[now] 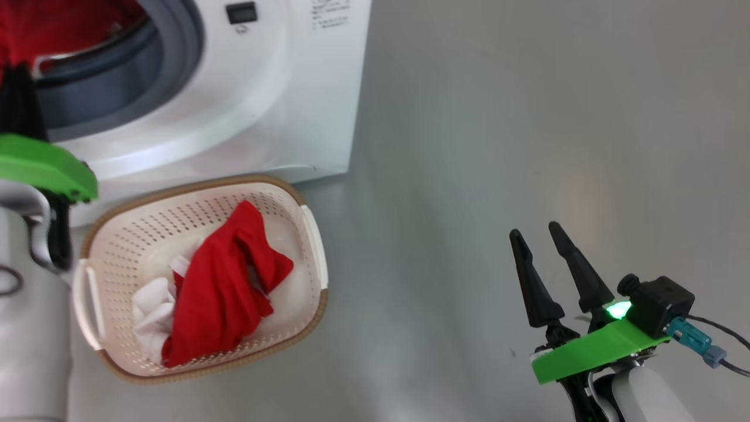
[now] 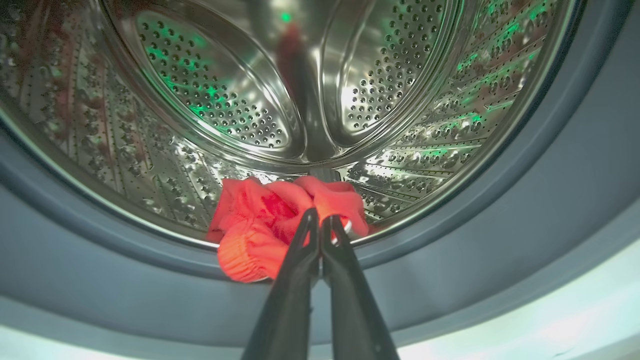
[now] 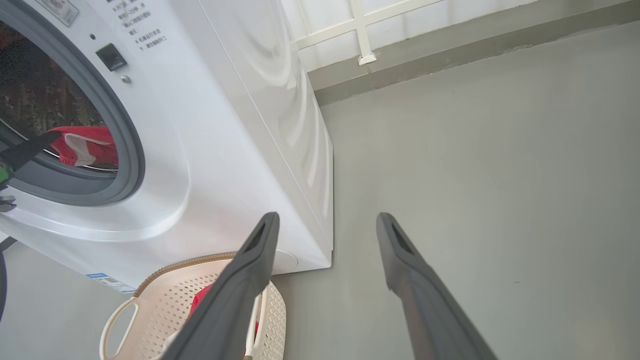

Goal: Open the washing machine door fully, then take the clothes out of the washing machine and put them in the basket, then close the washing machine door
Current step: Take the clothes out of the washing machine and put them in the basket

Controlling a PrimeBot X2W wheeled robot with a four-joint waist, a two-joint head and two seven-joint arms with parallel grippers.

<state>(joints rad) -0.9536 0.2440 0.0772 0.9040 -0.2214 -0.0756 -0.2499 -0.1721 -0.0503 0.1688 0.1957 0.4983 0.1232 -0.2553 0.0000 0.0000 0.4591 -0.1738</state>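
Your left gripper (image 2: 320, 222) is clenched on a red garment (image 2: 250, 240) at the front lip of the washing machine (image 1: 275, 99) drum (image 2: 220, 100). Just before the machine, the basket (image 1: 293, 193) holds red and white clothes (image 1: 222, 287). Further right, your right gripper (image 1: 538, 234) hangs released over the grey floor (image 1: 527, 117).
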